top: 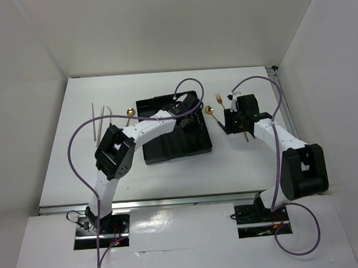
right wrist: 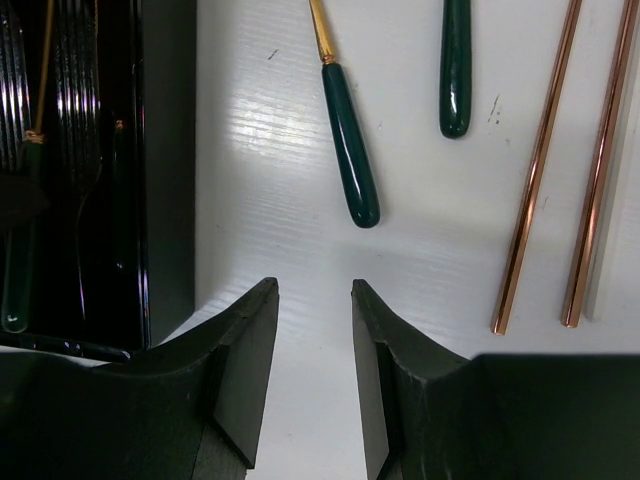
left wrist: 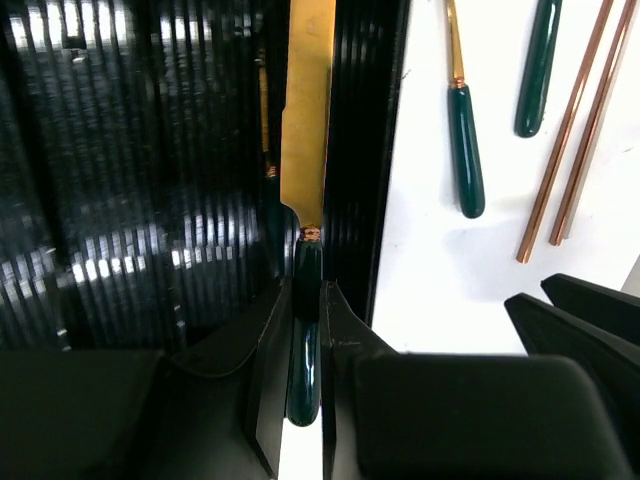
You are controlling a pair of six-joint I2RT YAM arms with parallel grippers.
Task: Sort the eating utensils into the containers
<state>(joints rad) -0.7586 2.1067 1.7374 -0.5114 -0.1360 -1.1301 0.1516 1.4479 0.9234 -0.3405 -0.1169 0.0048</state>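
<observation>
My left gripper (left wrist: 306,290) is shut on the dark green handle of the knife (left wrist: 307,110). Its gold blade points along a narrow compartment at the right side of the black tray (top: 150,149). My right gripper (right wrist: 314,290) is open and empty, low over the table just right of the tray (right wrist: 170,150). Ahead of it lie two green-handled utensils (right wrist: 350,150) (right wrist: 456,70) and two copper chopsticks (right wrist: 530,180). In the top view these are a spoon (top: 209,110) and a fork (top: 218,99). Another spoon (top: 130,114) and silver chopsticks (top: 97,123) lie left of the tray.
A green-handled utensil (right wrist: 25,230) lies inside the tray. White walls enclose the table on the left, back and right. The two grippers are close together at the tray's right edge; the right one shows in the left wrist view (left wrist: 580,310).
</observation>
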